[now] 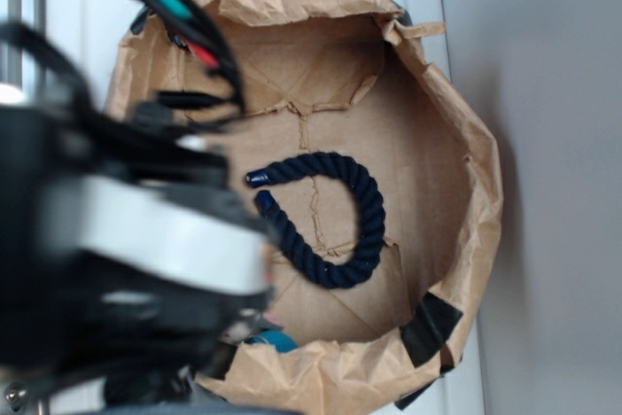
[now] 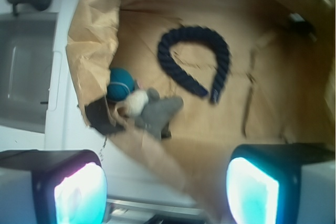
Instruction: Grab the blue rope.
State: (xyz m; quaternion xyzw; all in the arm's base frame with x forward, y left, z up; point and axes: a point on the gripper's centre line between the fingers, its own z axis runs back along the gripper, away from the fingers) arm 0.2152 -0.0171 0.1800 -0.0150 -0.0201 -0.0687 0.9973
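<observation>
So the thick navy twisted rope [image 2: 194, 59], curled in a C, lies flat on the floor of the crumpled brown paper bag [image 2: 94, 40]. The jaws [image 2: 167, 191] hang wide open and empty, rope ahead of them, closer to the right-hand pad

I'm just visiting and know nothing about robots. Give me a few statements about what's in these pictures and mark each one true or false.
1. The blue rope lies curled in a C shape on the floor of the brown paper bag. True.
2. The gripper is clamped on the rope. False: its fingers stand apart with nothing between them, away from the rope.
3. A small grey plush toy lies inside the bag. True.
4. The plush toy rests on top of the rope. False: it lies apart from it, near the bag's wall.
5. The rope is stretched out straight. False: it bends around until its ends nearly meet.
</observation>
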